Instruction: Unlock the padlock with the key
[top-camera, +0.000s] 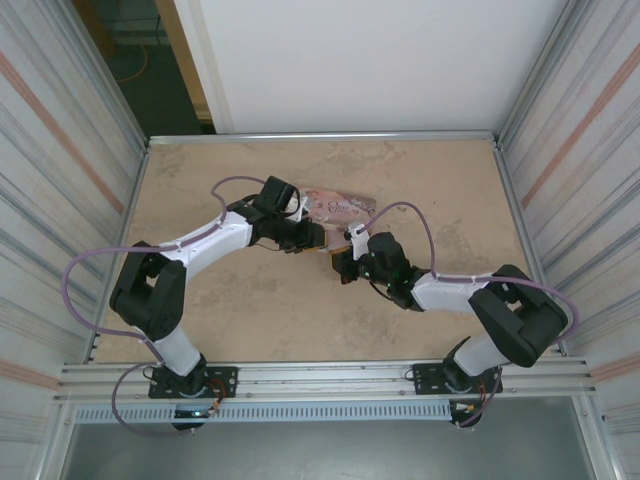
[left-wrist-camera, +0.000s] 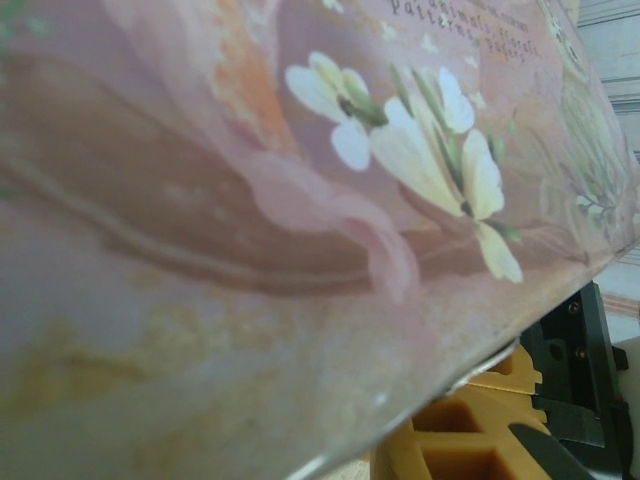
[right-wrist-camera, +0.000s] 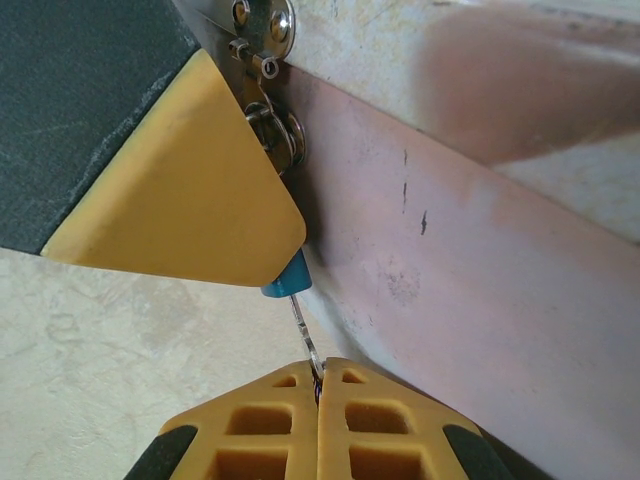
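Two fingers of the right gripper (right-wrist-camera: 320, 385) are squeezed shut on the thin key (right-wrist-camera: 304, 338), which is held pointing straight ahead, tip against the blue padlock (right-wrist-camera: 287, 277) hung on the tin (right-wrist-camera: 450, 280) near the table's (top-camera: 250, 320) middle

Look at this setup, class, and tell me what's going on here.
Two robot arms meet at a pink tin mid-table. The right hand is shut on a thin key, whose tip reaches the bottom of the small blue padlock hanging at the tin's front clasp. A finger of the left hand lies over the padlock, against the tin's wall, seemingly steadying it. Whether the lock has released cannot be told.
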